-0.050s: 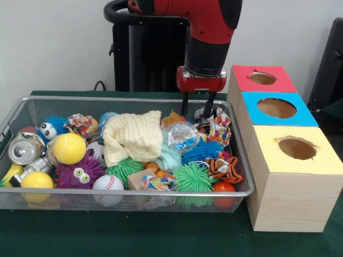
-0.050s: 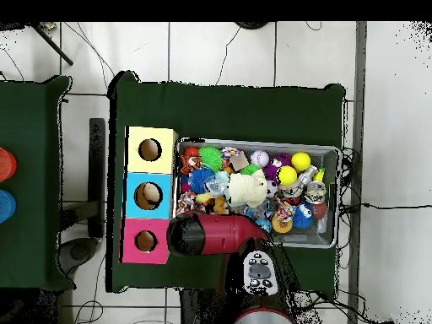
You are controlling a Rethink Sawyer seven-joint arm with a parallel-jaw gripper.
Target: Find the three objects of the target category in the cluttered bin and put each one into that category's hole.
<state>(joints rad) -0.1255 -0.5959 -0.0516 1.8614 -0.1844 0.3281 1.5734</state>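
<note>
In the front view, the gripper (image 1: 196,108) is seen lowered over the far right corner of the wire bin (image 1: 242,171), its two dark fingers (image 1: 185,105) set apart with nothing visibly held between them. Just below the tips a crinkly wrapped item (image 1: 220,126) lies among the clutter. A cream knitted cloth (image 1: 132,136) is draped over the middle of the pile, with a yellow ball (image 1: 69,148), a baseball (image 1: 107,183) and a tiger toy (image 1: 225,167) around it. Beside the bin three boxes are lined up, each with a round hole on top: the red box (image 1: 262,78), the blue box (image 1: 277,108) and the yellow box (image 1: 296,148).

In the overhead view, the red arm (image 2: 215,234) is stretched across the bin's lower left corner, and the gripper itself is hidden beneath it. The three boxes are seen touching the bin's left side. Which objects belong to the target category cannot be told.
</note>
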